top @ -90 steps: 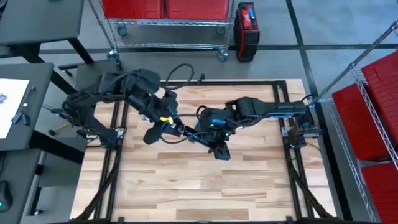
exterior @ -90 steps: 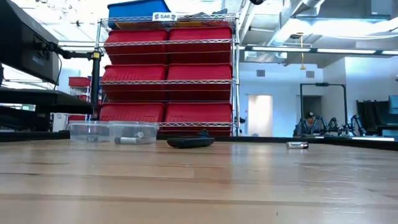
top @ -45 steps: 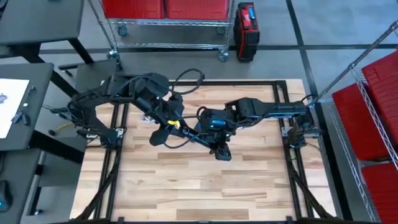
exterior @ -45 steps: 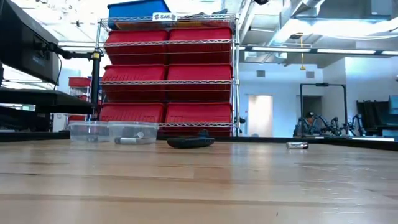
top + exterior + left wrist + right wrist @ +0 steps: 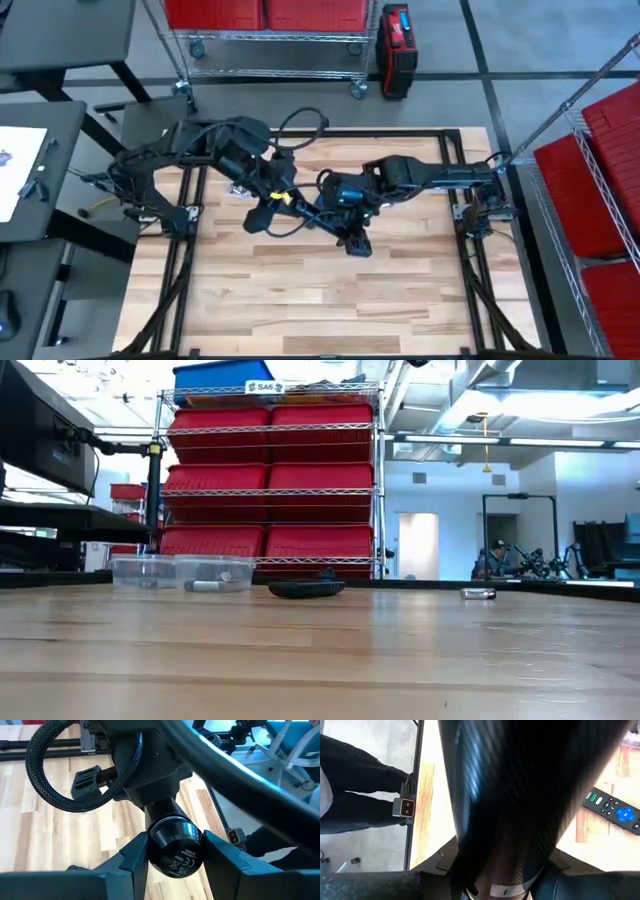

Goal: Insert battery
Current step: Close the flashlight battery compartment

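A white label point(image 5: 263, 387) on the blue bin point(image 5: 222, 380), at 12 o'clock atop the rack, seems to read "SA6"; little else is legible.

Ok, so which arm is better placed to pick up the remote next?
Probably right. The remote shows in the right wrist view, ahead of the right gripper, though the held black cylinder is in front. The left wrist view shows mainly the right arm and table.
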Available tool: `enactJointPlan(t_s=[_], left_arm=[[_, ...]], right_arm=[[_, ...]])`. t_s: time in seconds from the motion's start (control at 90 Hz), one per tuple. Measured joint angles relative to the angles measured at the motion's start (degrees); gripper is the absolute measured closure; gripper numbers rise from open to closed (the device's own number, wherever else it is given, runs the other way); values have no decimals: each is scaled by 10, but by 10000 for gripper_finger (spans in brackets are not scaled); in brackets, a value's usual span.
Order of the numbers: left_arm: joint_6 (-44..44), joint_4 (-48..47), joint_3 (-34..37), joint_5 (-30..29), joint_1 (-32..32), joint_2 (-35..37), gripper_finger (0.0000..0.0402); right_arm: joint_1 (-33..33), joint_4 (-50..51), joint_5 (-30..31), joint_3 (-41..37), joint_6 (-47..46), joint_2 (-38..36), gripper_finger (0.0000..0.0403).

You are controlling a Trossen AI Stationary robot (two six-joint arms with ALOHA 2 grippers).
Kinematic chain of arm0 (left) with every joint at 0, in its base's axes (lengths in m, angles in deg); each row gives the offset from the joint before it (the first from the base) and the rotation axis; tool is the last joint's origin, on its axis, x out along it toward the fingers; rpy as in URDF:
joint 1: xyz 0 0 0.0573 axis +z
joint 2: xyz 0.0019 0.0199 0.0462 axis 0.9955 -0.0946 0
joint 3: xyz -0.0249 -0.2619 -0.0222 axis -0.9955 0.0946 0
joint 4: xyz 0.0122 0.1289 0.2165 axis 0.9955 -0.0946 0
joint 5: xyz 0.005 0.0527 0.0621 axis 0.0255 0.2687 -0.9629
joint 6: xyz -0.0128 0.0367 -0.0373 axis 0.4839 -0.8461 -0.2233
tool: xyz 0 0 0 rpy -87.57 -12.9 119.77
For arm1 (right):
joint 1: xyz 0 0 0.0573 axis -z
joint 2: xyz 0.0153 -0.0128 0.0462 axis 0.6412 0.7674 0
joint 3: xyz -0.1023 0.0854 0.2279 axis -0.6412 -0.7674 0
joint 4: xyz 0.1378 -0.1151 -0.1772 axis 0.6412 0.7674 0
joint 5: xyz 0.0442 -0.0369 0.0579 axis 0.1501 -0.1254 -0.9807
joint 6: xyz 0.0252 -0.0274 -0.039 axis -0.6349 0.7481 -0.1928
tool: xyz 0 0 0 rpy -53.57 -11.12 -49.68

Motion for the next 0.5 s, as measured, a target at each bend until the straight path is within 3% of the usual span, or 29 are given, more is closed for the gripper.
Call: enactJointPlan(t_s=[0.5], left_arm=[[-26,-10,-1,34,-9,-18,274]], right_arm=[[2,-8,-6,-1,16,2,264]])
